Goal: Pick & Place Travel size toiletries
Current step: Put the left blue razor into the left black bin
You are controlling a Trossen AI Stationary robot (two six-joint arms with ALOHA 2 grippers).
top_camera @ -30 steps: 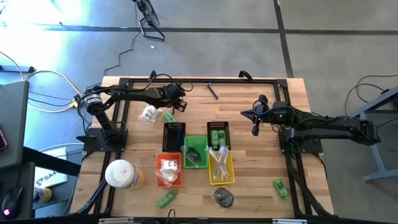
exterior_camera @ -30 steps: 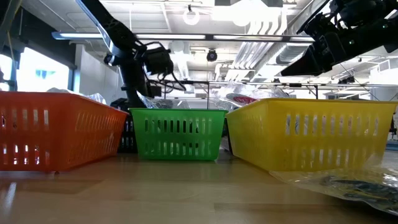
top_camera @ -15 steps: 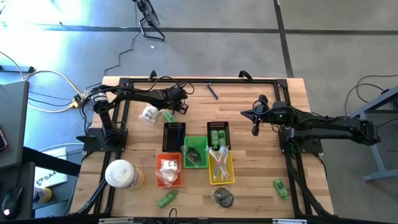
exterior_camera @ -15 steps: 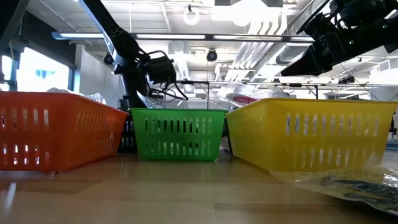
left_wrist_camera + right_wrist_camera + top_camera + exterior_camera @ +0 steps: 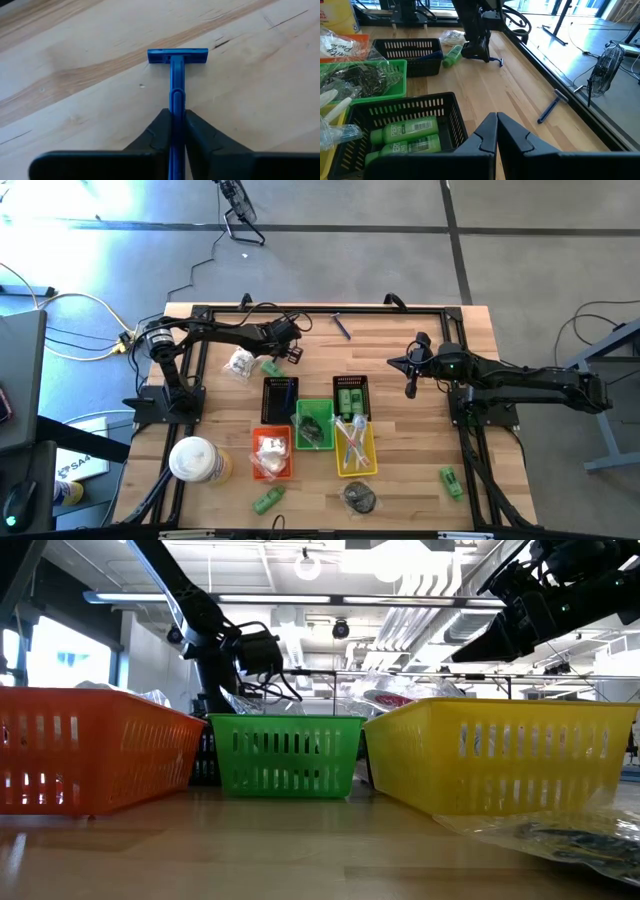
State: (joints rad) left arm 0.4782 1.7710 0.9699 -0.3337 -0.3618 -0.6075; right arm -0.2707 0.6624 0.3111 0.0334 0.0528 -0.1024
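Note:
A blue razor (image 5: 177, 75), one of the travel size toiletries, lies on the wooden table near its far left, with its head (image 5: 177, 56) pointing away from my left gripper (image 5: 176, 131). That gripper (image 5: 294, 353) is shut on the razor's handle. A green bottle (image 5: 269, 367) and a clear-wrapped white piece (image 5: 240, 363) lie just beside it. A second blue razor (image 5: 341, 326) lies near the far edge. My right gripper (image 5: 410, 388) hangs shut and holding nothing above the table's right half, also seen at my right gripper (image 5: 496, 131). My left gripper pinches the razor's handle (image 5: 176, 111) between its two fingers, back from the head toward the handle's free end. The fingers slant down from above and from the table's left, running along the handle. The razor's head (image 5: 496, 61) is down at the tabletop.
Baskets stand in a cluster mid-table: two black (image 5: 280, 392) (image 5: 351, 394), one green (image 5: 313, 423), one orange (image 5: 271, 453) and one yellow (image 5: 356, 446). A round white-and-yellow container (image 5: 196, 460) stands near left. Green bottles (image 5: 267, 500) (image 5: 450, 480) and a clear bag (image 5: 360, 497) lie near the front edge.
My left gripper has sunk a little toward the table at the blue razor, then kept still for the last half second. The razor and all else on the table lie as before.

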